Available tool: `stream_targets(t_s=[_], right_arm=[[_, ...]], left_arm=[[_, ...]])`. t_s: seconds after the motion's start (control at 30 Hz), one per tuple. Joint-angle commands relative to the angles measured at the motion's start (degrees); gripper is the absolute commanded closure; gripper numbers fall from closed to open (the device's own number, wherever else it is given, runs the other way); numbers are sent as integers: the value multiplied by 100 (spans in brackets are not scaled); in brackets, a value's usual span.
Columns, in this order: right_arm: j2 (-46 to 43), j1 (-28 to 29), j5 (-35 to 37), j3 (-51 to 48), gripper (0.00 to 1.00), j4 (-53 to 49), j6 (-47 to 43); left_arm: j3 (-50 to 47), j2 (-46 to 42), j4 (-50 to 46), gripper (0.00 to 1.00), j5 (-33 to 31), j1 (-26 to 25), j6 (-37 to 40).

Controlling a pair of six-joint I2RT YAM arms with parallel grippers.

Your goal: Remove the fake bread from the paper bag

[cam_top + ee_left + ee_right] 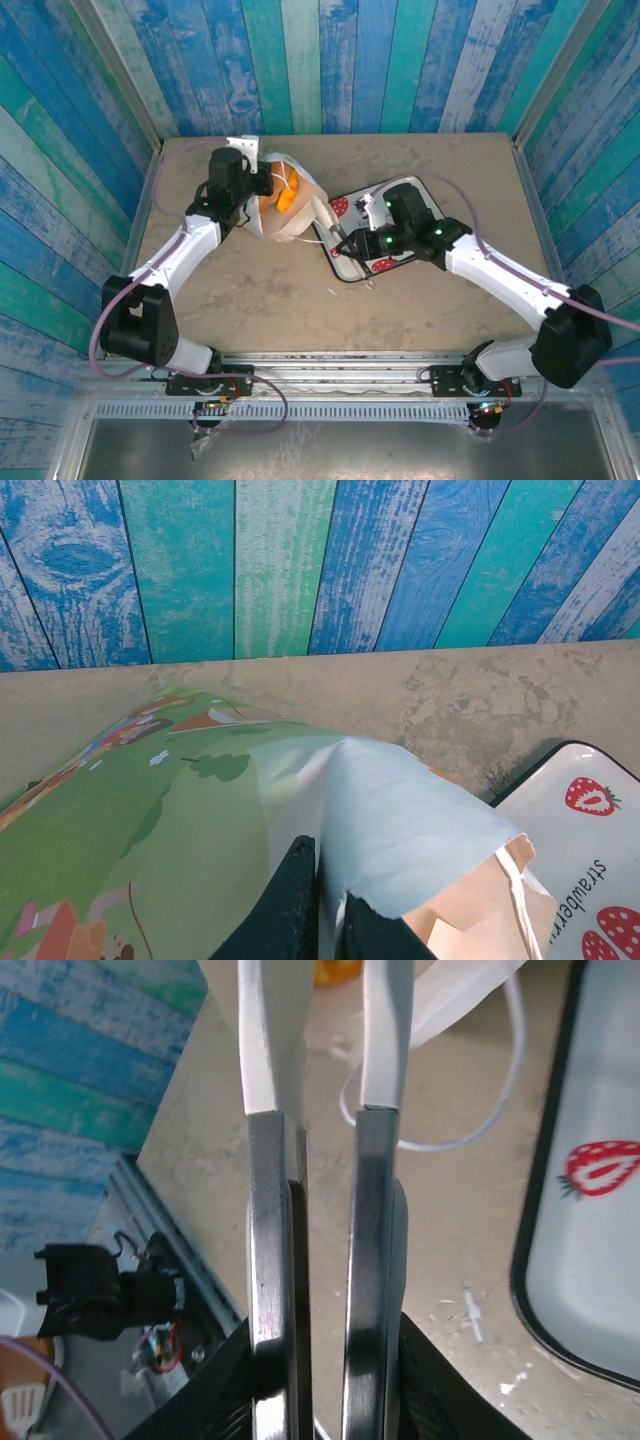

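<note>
- White paper bag (290, 225) with a green cartoon-landscape print lies tipped on the mottled beige counter (250, 290), upper centre of the top view.
- Orange ridged plastic bread (286, 196) shows in the open mouth of the bag, so the fake bread is inside it. An orange piece (335, 970) also peeks in at the top edge of the right wrist view.
- The left pincer (262, 192) is clenched on the bag's paper rim. In the left wrist view, the pincer (328, 880) sits at bottom centre with its dark fingers (295, 905) pinching the folded edge.
- The right pincer (351, 247) sits over the left part of the tray. In the right wrist view it (318, 1000) holds white-tipped metal tongs, their arms a narrow gap apart, with bare counter showing through. The tips run off the top edge, so I cannot tell whether they grasp anything.
- A white cord handle (440, 1145) loops on the counter just right of those tongs.
- A white black-rimmed tray (360, 258) printed with red strawberries lies right of the bag. In the lower right of the left wrist view the tray (570, 820) carries black lettering that reads "strawber".
</note>
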Motion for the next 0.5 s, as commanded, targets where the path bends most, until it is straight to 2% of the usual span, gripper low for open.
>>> stream_targets(t_s=[0.0,0.47], right_arm=[[205,35,-802,186,62,341,192],[1284,138,-734,728,57,934,824]], left_arm=[[39,-328,-21,90,-16,-29,-46],[-23,-432,-82,90,113,-31,64]])
